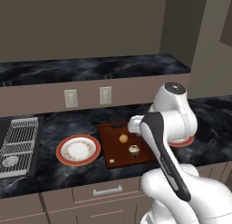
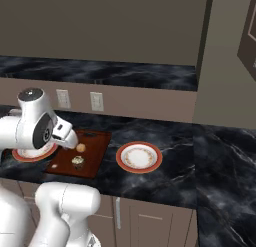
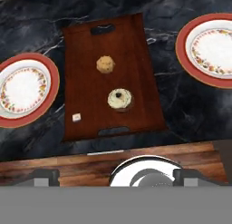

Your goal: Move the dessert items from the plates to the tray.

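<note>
Wooden tray (image 3: 86,60) below empty end effector (image 3: 116,175).

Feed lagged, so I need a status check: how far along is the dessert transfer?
Looks finished. The cupcake and pastry ball both sit on the tray. Both plates, left and right, are bare. Nothing is in hand, and nothing visible remains to move.

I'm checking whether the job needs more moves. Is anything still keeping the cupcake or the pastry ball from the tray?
Nothing visible does. The cupcake and pastry ball both sit on the tray already, apart from each other. Both plates beside it hold nothing.
</note>
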{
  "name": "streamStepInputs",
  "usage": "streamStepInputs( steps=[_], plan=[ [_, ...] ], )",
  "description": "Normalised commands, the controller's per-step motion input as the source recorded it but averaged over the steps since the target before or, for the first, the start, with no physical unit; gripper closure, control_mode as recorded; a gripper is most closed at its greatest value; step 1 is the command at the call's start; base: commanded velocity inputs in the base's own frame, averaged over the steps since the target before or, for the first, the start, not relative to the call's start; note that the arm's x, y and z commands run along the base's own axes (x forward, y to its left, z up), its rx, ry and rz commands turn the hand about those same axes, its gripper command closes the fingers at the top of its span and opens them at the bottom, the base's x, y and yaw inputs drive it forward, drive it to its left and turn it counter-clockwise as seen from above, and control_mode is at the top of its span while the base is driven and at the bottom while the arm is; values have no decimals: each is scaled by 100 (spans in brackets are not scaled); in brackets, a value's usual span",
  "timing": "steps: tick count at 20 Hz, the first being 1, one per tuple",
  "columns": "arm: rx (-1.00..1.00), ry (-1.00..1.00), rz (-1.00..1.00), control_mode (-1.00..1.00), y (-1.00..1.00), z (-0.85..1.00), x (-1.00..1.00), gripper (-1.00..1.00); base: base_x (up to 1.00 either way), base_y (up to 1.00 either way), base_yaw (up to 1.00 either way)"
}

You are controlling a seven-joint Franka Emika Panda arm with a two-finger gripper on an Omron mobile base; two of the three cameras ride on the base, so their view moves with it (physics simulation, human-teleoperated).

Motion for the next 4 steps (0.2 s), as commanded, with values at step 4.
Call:
streamStepInputs(
  steps=[4],
  plan=[
    [0,-11,10,-100,0,37,-62,-100,0,0,0]
  ],
)
